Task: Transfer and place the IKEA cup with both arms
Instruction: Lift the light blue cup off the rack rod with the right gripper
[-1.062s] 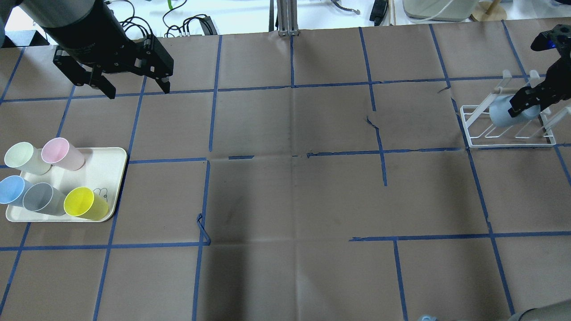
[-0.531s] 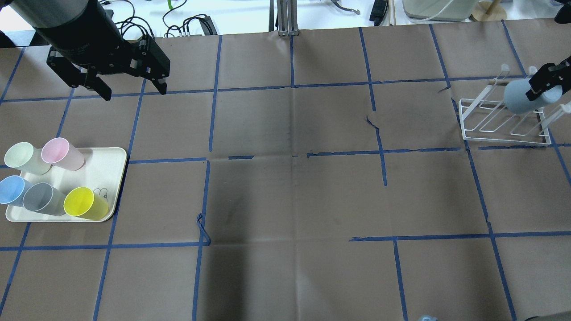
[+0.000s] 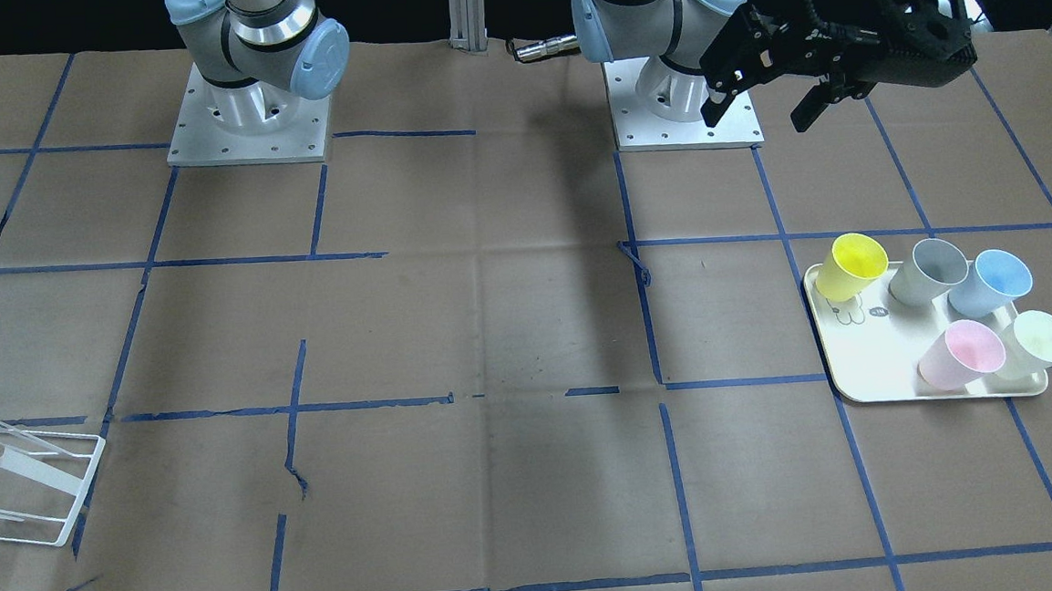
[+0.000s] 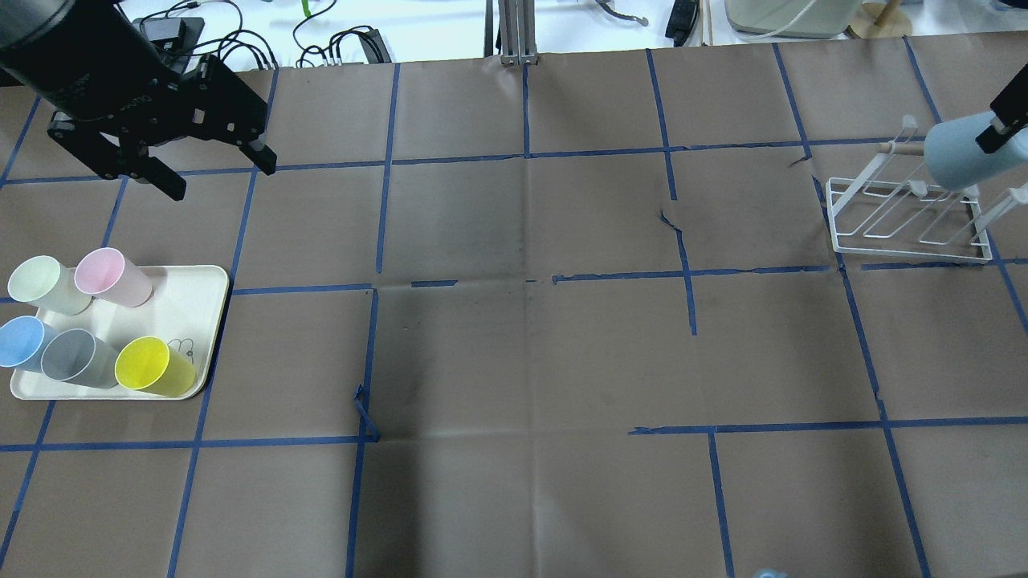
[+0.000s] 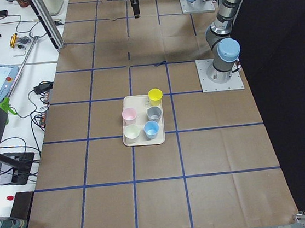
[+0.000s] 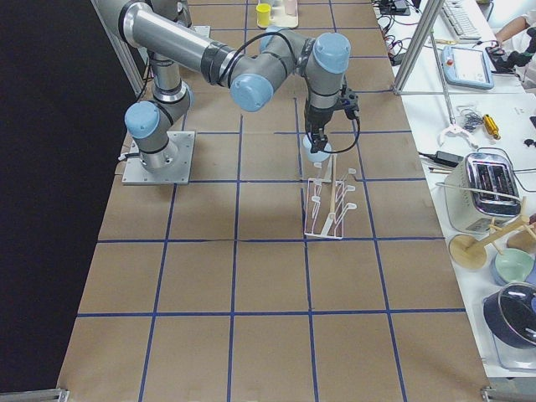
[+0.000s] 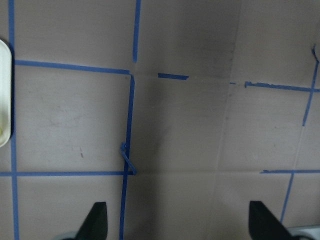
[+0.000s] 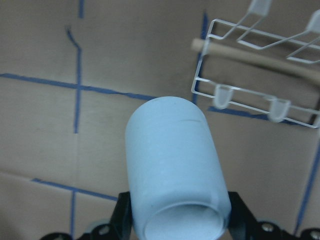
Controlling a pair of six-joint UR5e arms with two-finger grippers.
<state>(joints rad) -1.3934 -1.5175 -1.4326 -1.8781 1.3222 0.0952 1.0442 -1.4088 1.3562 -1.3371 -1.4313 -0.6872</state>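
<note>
IKEA cup point(image 4: 956, 160) is clamped in the right gripper point(image 8: 177, 222), held up in the air over the wire rack point(image 4: 911, 254).

Sweeping my overhead feed from its left edge, I first meet the left gripper point(image 4: 218, 172). It hangs at the end of the table far from the rack, with its two fingers spread wide and empty. Its wrist feed looks down on brown paper and blue tape lines.

Next comes the cream tray point(image 4: 193, 309), also well apart from the rack, with five cups standing on it. One row holds the pale green cup point(image 4: 40, 282) and the pink cup point(image 4: 108, 275), the pink one nearer the rack. The other row holds the second blue cup point(image 4: 20, 341), the grey cup point(image 4: 72, 357) and the yellow cup point(image 4: 148, 365), the yellow one nearest the rack. A long stretch of paper-covered table point(image 4: 522, 361) runs from the tray to the rack.

At the right edge the rack stands on the paper with the cup above it. The cup lies tilted on its side in the grip, open mouth pointing away from the wrist and closed base towards the wrist camera. On my right wrist feed black fingers point(image 8: 124, 212) press both sides of the cup near its base, and the rack shows beyond the mouth, up and to the right. From overhead I cannot tell whether the cup touches the rack's prongs. From the right side camera it looks raised above them.
</note>
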